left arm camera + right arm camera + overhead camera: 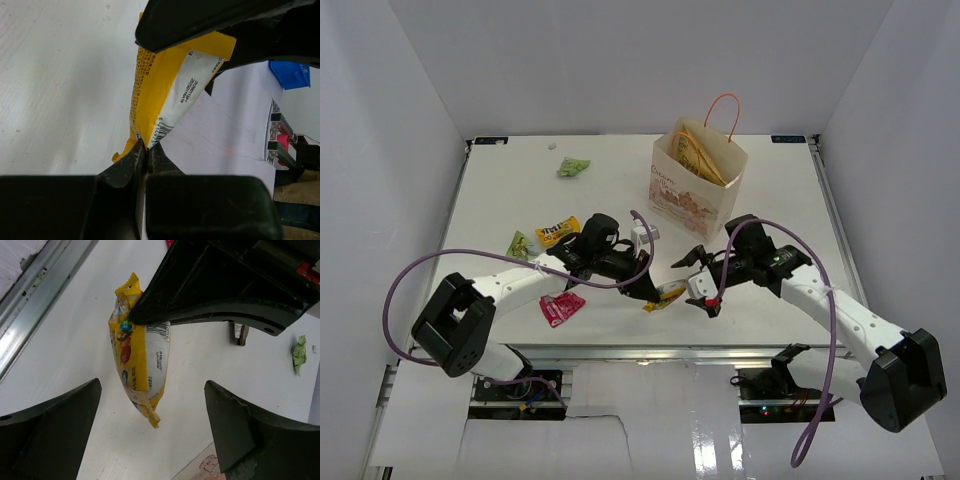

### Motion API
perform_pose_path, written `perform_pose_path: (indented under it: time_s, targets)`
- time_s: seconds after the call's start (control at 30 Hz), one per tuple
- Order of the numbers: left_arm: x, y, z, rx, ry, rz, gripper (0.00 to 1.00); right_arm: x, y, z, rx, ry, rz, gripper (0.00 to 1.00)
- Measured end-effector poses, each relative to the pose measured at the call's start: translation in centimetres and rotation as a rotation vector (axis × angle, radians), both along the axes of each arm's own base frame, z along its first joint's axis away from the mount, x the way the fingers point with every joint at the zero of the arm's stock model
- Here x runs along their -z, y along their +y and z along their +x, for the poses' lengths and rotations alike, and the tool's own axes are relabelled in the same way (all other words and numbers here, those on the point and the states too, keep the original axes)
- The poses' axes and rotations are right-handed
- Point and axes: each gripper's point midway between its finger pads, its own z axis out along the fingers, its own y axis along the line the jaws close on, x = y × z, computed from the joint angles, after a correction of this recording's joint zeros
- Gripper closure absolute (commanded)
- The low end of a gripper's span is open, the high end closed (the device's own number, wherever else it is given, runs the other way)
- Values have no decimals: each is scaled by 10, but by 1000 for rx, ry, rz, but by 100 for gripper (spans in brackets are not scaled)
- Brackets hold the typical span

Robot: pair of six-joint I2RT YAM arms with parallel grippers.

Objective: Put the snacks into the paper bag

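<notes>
My left gripper (653,288) is shut on one end of a small yellow packet (666,295) and holds it well above the table; the left wrist view shows its fingertips (146,148) pinching the packet's (165,85) edge. My right gripper (703,290) is open right beside it, its jaws wide on either side of the packet's (141,371) free end without touching. The paper bag (692,190) stands upright behind them, with the yellow-and-blue chip bag (700,156) inside. Its printed corner shows in the right wrist view (200,471).
A magenta packet (562,308), a yellow-and-brown packet (558,232) and a green packet (520,244) lie by the left arm. Another green packet (573,167) lies at the back left. The table's metal front rail (35,295) runs close in front of the grippers.
</notes>
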Motion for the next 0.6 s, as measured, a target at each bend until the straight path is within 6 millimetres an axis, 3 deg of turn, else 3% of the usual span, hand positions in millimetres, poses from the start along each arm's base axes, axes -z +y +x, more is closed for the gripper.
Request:
perform_pose_path:
  time_s: [0.1, 0.13, 0.23, 0.43, 0.5, 0.6]
  targets:
    - [0, 0, -2, 1, 9, 4, 85, 3, 4, 6, -26, -40, -23, 23]
    - [0, 1, -2, 1, 11, 5, 84, 3, 4, 6, -31, -44, -27, 31]
    - [-1, 1, -2, -1, 9, 4, 80, 4, 5, 2, -46, -41, -37, 48]
    - [-3, 1, -3, -3, 12, 2, 75, 4, 8, -11, -76, -12, -42, 71]
    - [-3, 1, -3, -3, 15, 2, 67, 3, 8, -12, -76, -6, -41, 80]
    - [-4, 1, -3, -5, 14, 2, 50, 1, 7, -15, -67, 13, -42, 84]
